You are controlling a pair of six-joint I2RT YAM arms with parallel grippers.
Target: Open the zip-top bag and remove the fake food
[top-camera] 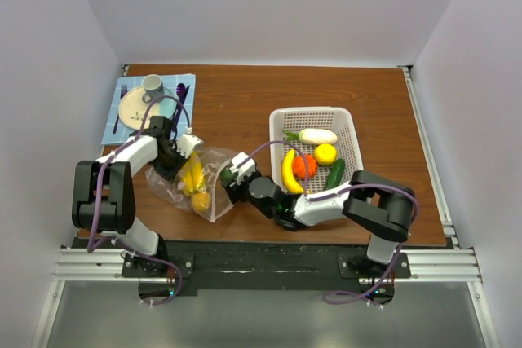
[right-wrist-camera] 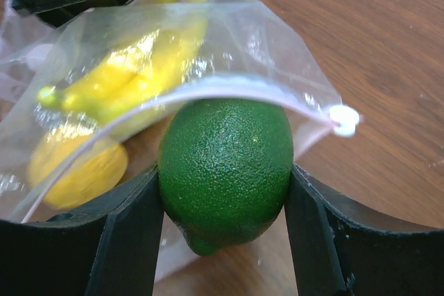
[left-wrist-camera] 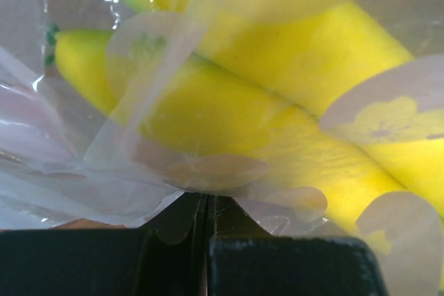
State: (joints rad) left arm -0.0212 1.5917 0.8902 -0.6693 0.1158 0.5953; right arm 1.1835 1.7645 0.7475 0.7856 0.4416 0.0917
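Observation:
The zip-top bag [top-camera: 175, 189] lies on the table's left half, clear with pale dots, its pinkish zipper strip [right-wrist-camera: 263, 95] open toward the right. My left gripper [top-camera: 173, 162] is shut on the bag's film [left-wrist-camera: 83, 178] at its far end. Yellow fake food [left-wrist-camera: 229, 109] fills the left wrist view through the plastic. My right gripper [right-wrist-camera: 223, 171] is shut on a green lime [right-wrist-camera: 225, 150] at the bag's mouth, under the zipper strip. Two yellow bananas [right-wrist-camera: 132, 74] and a yellow round fruit [right-wrist-camera: 76, 171] lie inside the bag.
A white mesh basket [top-camera: 314, 113] stands at the right, holding a banana [top-camera: 288, 170], an orange tomato [top-camera: 305, 166], a yellow fruit [top-camera: 325, 153], a cucumber [top-camera: 335, 173] and a white piece [top-camera: 317, 135]. At the back left, a blue placemat carries a plate [top-camera: 134, 109] and a cup [top-camera: 152, 84].

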